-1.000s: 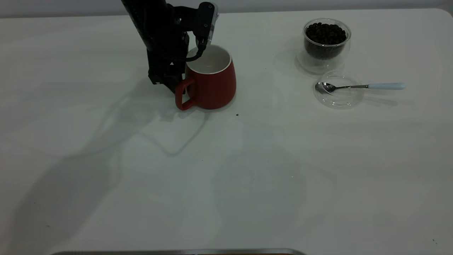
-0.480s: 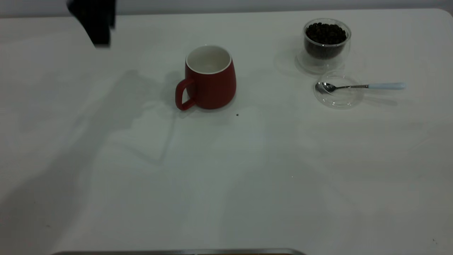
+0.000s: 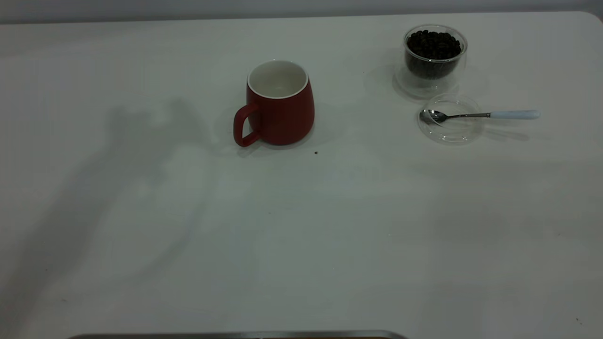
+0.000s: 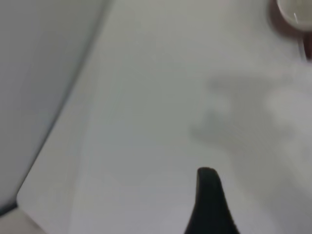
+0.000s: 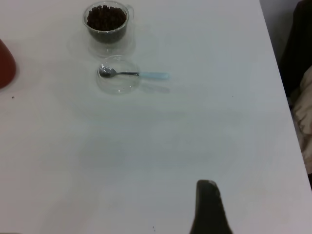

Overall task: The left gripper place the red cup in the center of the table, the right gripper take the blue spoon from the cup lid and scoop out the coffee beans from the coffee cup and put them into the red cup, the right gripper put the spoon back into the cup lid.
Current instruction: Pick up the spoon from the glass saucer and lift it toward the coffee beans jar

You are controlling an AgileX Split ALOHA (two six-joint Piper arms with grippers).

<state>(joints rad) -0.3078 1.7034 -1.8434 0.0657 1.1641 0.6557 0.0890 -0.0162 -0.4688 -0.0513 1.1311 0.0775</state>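
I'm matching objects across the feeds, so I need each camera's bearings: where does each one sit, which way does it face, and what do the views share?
Exterior view: in front of and above the table, looking down on the red cup, coffee cup and cup lid; no arm shows.
Left wrist view: high over the table near one edge; only one finger of the left gripper shows, with a sliver of the red cup in a corner.
Right wrist view: high over the table, facing the blue spoon on the lid; only one finger of the right gripper shows.
Shared: exterior and right wrist views both show the spoon, lid and beans; all three show the red cup.
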